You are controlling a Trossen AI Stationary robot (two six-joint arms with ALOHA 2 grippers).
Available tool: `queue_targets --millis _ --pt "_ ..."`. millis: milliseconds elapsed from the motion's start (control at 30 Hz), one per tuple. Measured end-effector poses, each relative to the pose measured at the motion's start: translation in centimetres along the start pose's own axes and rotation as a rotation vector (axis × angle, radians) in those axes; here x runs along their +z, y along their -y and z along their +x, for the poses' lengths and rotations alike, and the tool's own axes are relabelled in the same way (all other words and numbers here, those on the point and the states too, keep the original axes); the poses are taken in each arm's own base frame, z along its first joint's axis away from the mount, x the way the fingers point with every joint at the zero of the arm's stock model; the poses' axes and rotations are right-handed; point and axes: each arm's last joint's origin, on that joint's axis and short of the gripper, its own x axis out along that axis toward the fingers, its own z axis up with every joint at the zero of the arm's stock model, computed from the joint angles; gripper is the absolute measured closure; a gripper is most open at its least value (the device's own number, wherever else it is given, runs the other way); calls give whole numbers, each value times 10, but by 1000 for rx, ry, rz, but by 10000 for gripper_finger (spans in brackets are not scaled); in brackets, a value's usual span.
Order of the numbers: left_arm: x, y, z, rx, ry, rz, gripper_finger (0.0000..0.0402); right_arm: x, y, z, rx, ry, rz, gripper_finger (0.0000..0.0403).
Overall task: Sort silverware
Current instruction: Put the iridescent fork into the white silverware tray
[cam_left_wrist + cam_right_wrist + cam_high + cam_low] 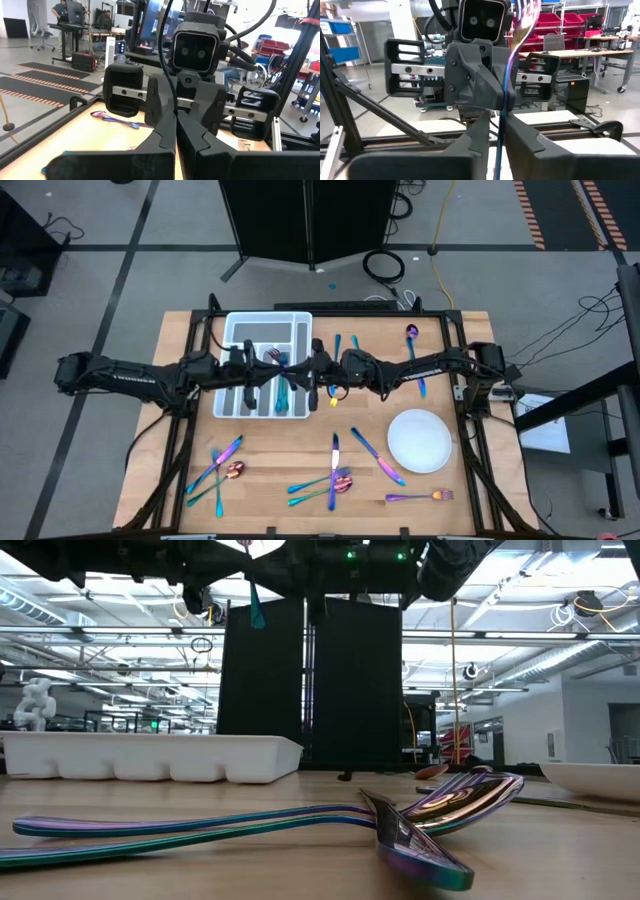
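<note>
The white divided tray (266, 330) sits at about 11 o'clock on the table, its long compartments running front to back. Both arms cross over it, hiding much of its inside; a fork-like piece shows near its middle, and a teal piece (283, 390) lies along one of its right-hand compartments or hangs just above it, which one I cannot tell.

The two grippers meet face to face over the tray's right half. The left gripper (262, 370) is clenched on the lower shaft of a fork (511, 75). The right gripper (495, 131) has its fingers pressed around the same fork's handle, tines pointing up in the right wrist view.

The round white plate (420, 440) lies at about 4 o'clock and holds nothing. Loose silverware is scattered on the wood: a cluster at 7 o'clock (222, 465), another at 6 o'clock (333, 472), a fork (420, 497) at 5 o'clock below the plate, and several pieces at 1 o'clock (411, 340).
</note>
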Motion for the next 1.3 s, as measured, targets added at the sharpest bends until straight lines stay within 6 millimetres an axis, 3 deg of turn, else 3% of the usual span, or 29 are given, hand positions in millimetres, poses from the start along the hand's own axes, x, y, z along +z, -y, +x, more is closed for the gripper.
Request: queue_targets --millis 100,267,400,567,767,1033,1300 --pt "0 0 0 0 0 3 402 0 0 0 0 0 -7 397" --pt "0 0 0 -6 1 33 389 1 0 0 -3 8 7 401" --pt "0 0 -2 5 -10 91 351 2 2 0 -4 14 32 402" --pt "6 -5 -11 162 3 172 292 3 3 0 -5 29 66 402" --pt "8 -9 -36 240 -85 184 251 5 8 0 -80 81 270 403" --pt "-12 -14 -62 272 -181 125 250 -37 21 13 -287 79 626 403" --pt "-12 -16 -71 284 -106 150 250 -84 19 50 -304 52 866 403"
